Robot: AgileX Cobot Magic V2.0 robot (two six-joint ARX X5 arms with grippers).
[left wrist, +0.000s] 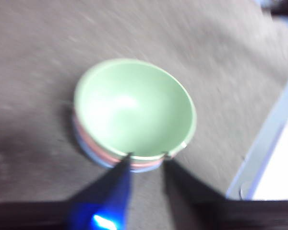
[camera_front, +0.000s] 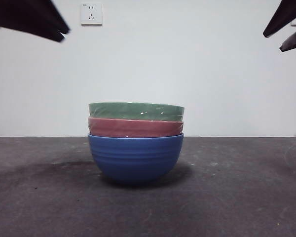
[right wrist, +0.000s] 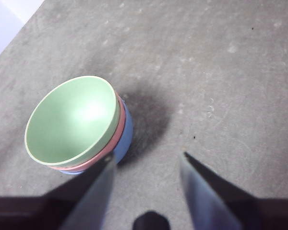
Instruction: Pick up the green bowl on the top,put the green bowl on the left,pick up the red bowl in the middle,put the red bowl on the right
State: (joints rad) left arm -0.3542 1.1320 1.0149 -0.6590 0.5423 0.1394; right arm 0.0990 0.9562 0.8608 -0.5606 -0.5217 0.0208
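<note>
Dark grey tabletop (camera_front: pixel 237 197), scuffed and speckled, fills the near ground of the front view, with a plain white wall (camera_front: pixel 187 64) behind it.

Nearest and at the centre of the table stands a stack of three bowls nested one inside another. At the bottom is the blue bowl (camera_front: pixel 135 159). The red bowl (camera_front: pixel 135 128) sits in it, only its rim band showing. The green bowl (camera_front: pixel 136 111) sits on top, upright and empty.

My left gripper (left wrist: pixel 146 165) is held up high to the left of the stack with its jaws spread, their tips seeming to line up with the green bowl's near rim, not yet closed on anything. My right gripper (right wrist: pixel 146 160) hangs spread as well, holding nothing, with the stack off at about ten o'clock from its tips.

As I judge it, the task has barely begun: no bowl has been lifted. The green bowl must go to the left, then the red one to the right.

Farther back, a white wall socket (camera_front: pixel 91 14) sits at eleven o'clock on the wall. Dark arm tips cut into both top corners of the front view. My left wrist view is blurred, but the front view shows the jaw tips well clear of the rim. Most of the red bowl is hidden inside the blue one.
</note>
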